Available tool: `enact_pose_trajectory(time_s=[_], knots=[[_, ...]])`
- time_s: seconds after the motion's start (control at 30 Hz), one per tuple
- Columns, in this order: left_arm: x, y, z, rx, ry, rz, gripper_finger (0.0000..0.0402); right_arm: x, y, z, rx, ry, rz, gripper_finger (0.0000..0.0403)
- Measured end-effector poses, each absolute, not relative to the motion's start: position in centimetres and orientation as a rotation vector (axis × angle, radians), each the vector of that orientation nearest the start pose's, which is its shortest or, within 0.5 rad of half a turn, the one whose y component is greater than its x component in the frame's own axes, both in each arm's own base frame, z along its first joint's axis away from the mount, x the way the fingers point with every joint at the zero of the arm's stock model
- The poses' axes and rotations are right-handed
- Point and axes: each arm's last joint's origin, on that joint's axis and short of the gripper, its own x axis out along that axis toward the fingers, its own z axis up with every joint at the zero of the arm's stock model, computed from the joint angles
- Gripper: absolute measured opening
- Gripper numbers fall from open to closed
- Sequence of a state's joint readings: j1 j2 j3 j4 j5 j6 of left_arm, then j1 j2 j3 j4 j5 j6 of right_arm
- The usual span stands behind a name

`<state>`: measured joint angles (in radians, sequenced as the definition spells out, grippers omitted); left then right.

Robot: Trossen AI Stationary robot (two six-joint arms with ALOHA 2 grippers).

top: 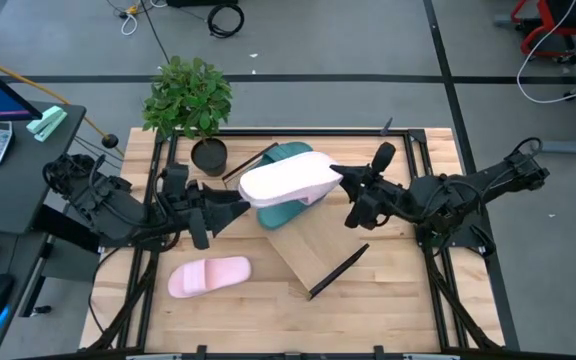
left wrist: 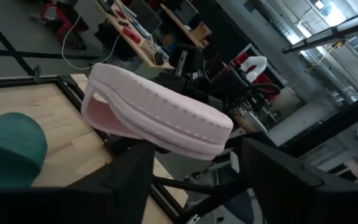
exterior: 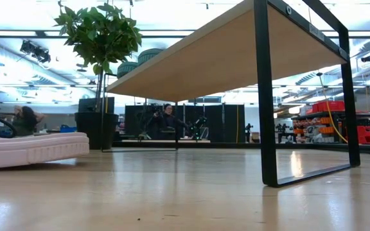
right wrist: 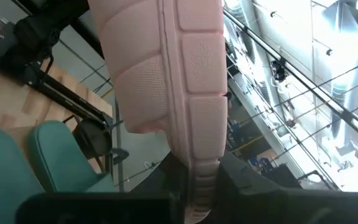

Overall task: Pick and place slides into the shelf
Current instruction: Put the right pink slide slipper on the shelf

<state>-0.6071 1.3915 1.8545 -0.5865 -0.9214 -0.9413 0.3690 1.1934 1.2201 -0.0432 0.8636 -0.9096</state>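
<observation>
Fingers of the right end effector (top: 340, 180) are clamped on one end of a light pink foam slide sandal (top: 286, 182), sole side facing its wrist camera, holding it in the air above the middle of the bench (top: 398, 300). At the slide's other end, the left end effector (top: 236, 208) stands spread wide, its dark fingers (left wrist: 129, 171) close beside the slide without gripping it. Directly beneath the lifted slide lie the two teal-green foam slides (top: 290, 205), partly hidden by it, resting on the far end of the long light wood shelf board (top: 318, 250) with thin black metal end bars, which sits at an angle across the bench. The low view shows that board raised on its black frame, with the teal slides on top near a leafy plant. In front of the left end effector, near the front edge of the bench, the second light pink foam slide (top: 208, 276) lies flat, well apart from the shelf. A green potted plant in a black pot (top: 190, 105) stands at the far corner on the left arm's side, beside the shelf's end.
</observation>
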Motion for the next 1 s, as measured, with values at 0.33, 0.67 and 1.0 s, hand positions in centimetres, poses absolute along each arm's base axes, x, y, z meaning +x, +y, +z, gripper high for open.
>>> enact_pose_trajectory(time_s=[0.33,0.67,1.0], knots=[[21.2,-12.4,51.7,-0.706,-0.063,0.375,0.0288,22.8,8.0,41.1,-0.679,0.242,-0.482,0.0043],[20.6,-11.8,50.6,-0.555,0.023,0.454,0.0256,21.8,7.9,40.3,-0.255,0.202,-0.569,0.0043],[19.3,-10.7,48.1,-0.338,0.229,0.547,0.0224,21.2,8.1,39.1,0.365,0.041,-0.709,0.0043]])
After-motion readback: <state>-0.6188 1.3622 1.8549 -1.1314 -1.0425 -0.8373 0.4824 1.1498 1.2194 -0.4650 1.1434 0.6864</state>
